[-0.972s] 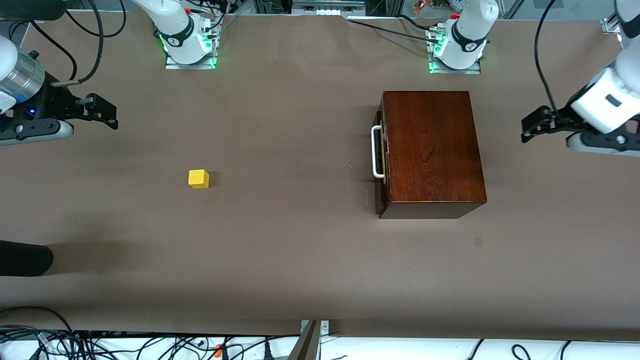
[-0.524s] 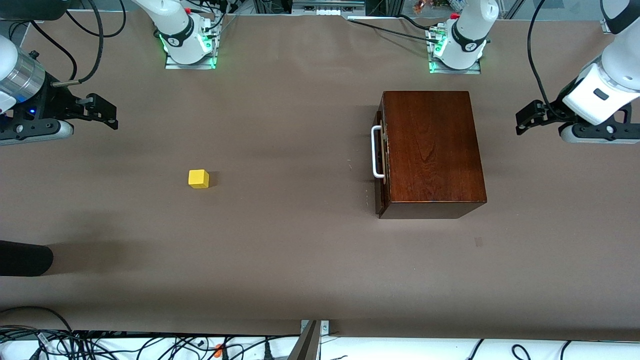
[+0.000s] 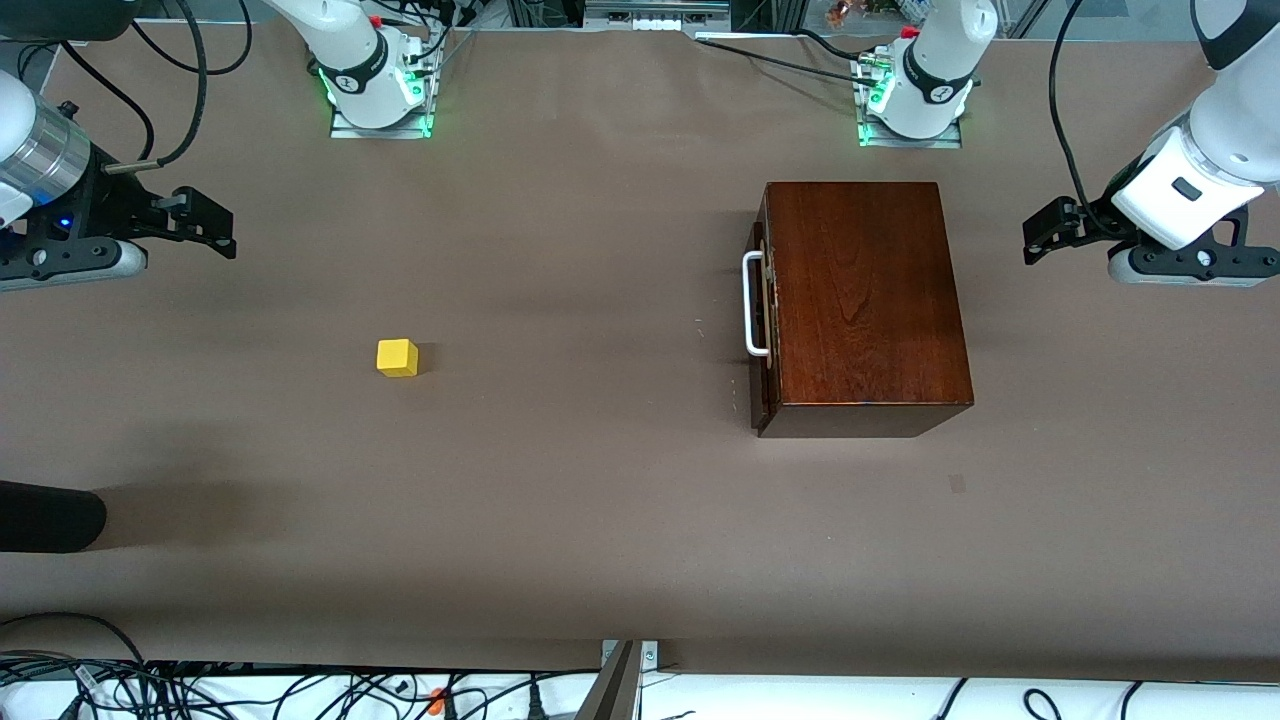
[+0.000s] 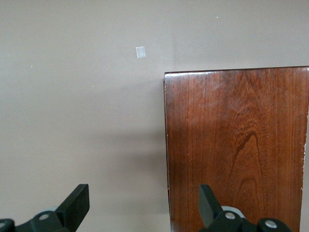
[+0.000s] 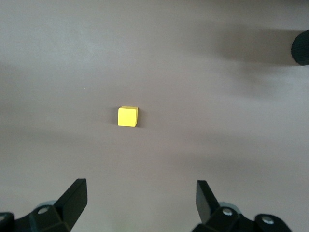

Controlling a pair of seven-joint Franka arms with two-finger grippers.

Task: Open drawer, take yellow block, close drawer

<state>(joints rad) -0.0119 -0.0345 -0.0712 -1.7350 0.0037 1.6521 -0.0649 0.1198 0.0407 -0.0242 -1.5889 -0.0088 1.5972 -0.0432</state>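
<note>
The dark reddish-brown wooden box [image 3: 865, 300] stands toward the left arm's end of the table. Its drawer [image 3: 763, 330] is pushed in, and the white bar handle [image 3: 750, 305] faces the right arm's end. The yellow block [image 3: 397, 357] lies out on the bare table toward the right arm's end, and shows in the right wrist view as the yellow block [image 5: 128, 116]. My left gripper [image 3: 1045, 232] hangs open by the box's handle-less end; in its wrist view the left gripper [image 4: 144, 195] is empty, with the box top [image 4: 236, 145] past one finger. My right gripper [image 3: 205, 225] waits open and empty; its wrist view shows the right gripper [image 5: 141, 191] above bare table.
A black rounded object [image 3: 50, 515] pokes in at the right arm's end, nearer the front camera than the block; it shows as the black object [image 5: 301, 47] in the right wrist view. A small pale mark [image 3: 957, 484] lies on the table near the box. Cables run along the near edge.
My left arm has shifted a little toward the box and toward the bases' edge of the table. The right arm, the block and the box have stayed put.
</note>
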